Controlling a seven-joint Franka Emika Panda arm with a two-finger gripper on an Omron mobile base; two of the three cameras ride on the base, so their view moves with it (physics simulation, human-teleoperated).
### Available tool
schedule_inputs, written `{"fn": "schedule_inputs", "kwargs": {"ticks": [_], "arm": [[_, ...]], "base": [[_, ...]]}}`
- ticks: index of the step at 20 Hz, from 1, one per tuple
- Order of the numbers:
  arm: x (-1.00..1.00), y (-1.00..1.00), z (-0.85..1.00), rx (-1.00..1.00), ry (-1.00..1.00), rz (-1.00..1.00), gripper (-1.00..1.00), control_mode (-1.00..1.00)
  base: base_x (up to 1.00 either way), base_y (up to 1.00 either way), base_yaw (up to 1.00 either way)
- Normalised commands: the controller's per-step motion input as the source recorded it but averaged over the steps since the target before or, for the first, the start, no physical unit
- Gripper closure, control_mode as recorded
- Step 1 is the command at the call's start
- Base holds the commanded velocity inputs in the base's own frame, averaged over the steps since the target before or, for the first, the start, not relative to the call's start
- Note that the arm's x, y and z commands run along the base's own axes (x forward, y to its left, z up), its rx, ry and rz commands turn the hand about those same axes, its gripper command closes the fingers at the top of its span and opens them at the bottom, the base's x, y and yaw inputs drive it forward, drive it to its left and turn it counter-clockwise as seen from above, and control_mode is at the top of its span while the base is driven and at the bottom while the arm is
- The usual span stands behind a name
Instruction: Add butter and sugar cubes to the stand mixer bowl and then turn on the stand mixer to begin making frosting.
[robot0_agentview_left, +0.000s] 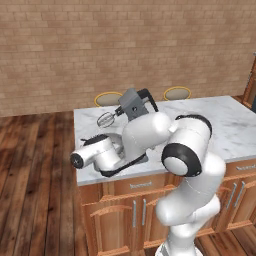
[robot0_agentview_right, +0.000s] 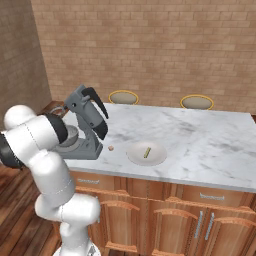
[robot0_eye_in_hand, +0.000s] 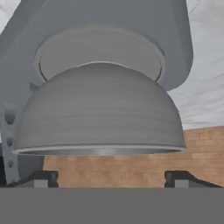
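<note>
Two fingertips (robot0_eye_in_hand: 40, 180) spread wide and empty before the bowl (robot0_eye_in_hand: 99, 111) — we should back off gently, clear of the mixer (robot0_agentview_right: 86, 125).

A white marble counter (robot0_agentview_right: 200, 145) tops a wooden cabinet island. On its left end stands the stand mixer (robot0_agentview_right: 87, 125), head tilted back, with the stand mixer bowl (robot0_eye_in_hand: 100, 113) on its base. Just right of the mixer lies a small brown bit (robot0_agentview_right: 111, 148), then a white plate (robot0_agentview_right: 137, 156) holding a small stick.
</note>
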Motion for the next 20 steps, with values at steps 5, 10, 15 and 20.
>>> {"fn": "schedule_inputs", "kwargs": {"ticks": [5, 10, 15, 20], "arm": [[-1.00, -0.07, 0.45, 0.04, -0.09, 0.06, -1.00, -1.00], [-1.00, -0.19, 0.90, 0.11, -0.08, 0.03, -1.00, -1.00], [-1.00, -0.31, 1.00, 0.20, -0.01, 0.00, -1.00, -1.00], [-0.85, -0.40, 1.00, 0.23, 0.02, 0.00, -1.00, -1.00]], "base": [[0.00, 0.00, 0.00], [0.00, 0.00, 0.00], [0.00, 0.00, 0.00], [0.00, 0.00, 0.00]]}}
